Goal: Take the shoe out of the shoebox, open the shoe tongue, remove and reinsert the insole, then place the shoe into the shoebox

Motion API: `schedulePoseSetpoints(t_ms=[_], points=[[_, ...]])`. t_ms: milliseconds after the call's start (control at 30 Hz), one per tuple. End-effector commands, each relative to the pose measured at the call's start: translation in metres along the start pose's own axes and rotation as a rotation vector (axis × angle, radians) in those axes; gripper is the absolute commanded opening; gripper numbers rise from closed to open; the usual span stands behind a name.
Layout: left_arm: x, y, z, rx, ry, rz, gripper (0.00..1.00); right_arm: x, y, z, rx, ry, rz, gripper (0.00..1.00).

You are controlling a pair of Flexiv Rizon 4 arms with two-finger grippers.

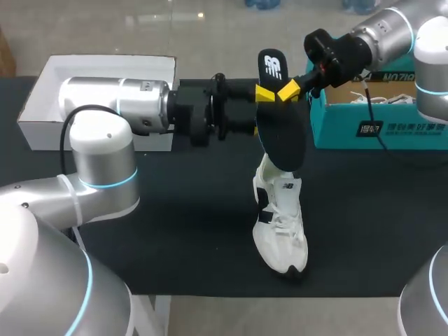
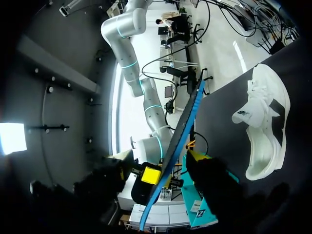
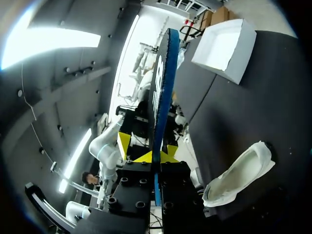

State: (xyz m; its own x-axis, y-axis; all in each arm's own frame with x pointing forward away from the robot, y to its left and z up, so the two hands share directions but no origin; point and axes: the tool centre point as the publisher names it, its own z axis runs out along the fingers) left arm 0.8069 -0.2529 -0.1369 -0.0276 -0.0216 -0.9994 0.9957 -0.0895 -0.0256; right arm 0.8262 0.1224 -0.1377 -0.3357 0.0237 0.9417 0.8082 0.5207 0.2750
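Note:
A black insole [image 1: 280, 136] with a blue edge is held roughly flat above the table, its toe end well above the shoe. My right gripper [image 1: 290, 89] is shut on its heel part; in the right wrist view the insole [image 3: 163, 73] runs up from between that gripper's [image 3: 157, 157] yellow tips. My left gripper [image 1: 262, 94] comes in from the other side. Its fingers stand open on either side of the insole [image 2: 187, 114], with gaps showing around the left gripper [image 2: 161, 158]. The white shoe [image 1: 280, 224] lies on the black mat below, also visible as the shoe [image 2: 263, 131] [image 3: 239, 175].
The teal shoebox [image 1: 378, 129] stands at the right back of the table, under my right arm. A white box lid [image 1: 42, 105] sits at the back left, behind my left arm. The black mat [image 1: 175, 238] covers the table.

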Motion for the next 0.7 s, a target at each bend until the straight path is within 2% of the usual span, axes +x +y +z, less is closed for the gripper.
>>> schedulePoseSetpoints(t_ms=[33,467,500,533,700], points=[[0.002,0.001,0.003,-0.001,-0.001,0.001,0.0,0.001,-0.002,0.002,-0.009,-0.002,-0.004,0.0],[0.002,0.001,0.002,-0.003,-0.008,0.004,0.0,0.003,0.001,0.008,-0.019,0.0,-0.006,0.0],[0.002,0.001,0.002,-0.003,-0.007,0.005,0.0,0.003,-0.001,0.008,-0.019,-0.006,0.003,0.39],[0.003,0.001,0.001,-0.003,-0.003,0.007,0.0,0.003,-0.003,0.008,-0.024,-0.01,0.006,1.0],[0.007,0.001,-0.004,0.0,0.019,0.0,0.0,0.013,-0.023,0.0,-0.062,-0.152,0.03,1.0]])
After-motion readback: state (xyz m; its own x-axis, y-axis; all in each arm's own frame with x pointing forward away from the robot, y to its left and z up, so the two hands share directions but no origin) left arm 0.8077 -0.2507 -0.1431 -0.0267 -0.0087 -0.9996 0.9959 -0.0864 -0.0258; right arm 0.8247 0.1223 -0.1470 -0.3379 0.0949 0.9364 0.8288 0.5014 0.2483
